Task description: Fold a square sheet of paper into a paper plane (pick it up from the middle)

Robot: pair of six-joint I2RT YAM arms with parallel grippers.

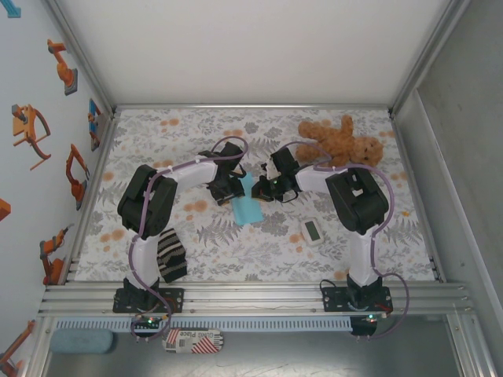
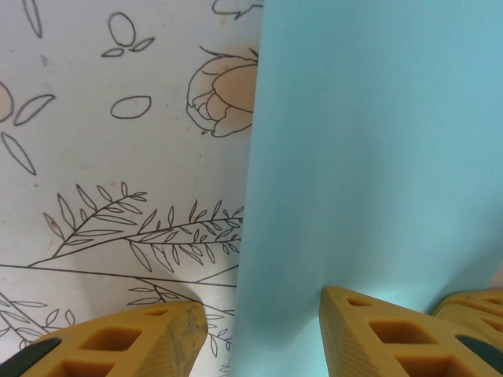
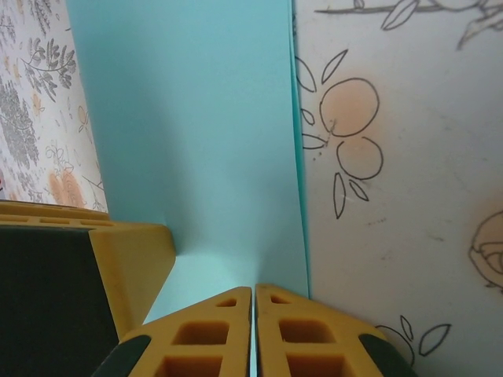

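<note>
At table (image 1: 267,255) centre, the right claw (image 3: 254,290) is shut over the blue paper (image 3: 189,141).

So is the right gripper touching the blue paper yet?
Touching. In the right wrist view the right gripper is shut over the blue paper, a blue sliver showing between its fingers.

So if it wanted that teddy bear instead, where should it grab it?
Probably the torso, coming straight down from above. The teddy bear lies flat with its limbs spread, so its soft middle is exposed, likely with room for a finger on each side.
</note>
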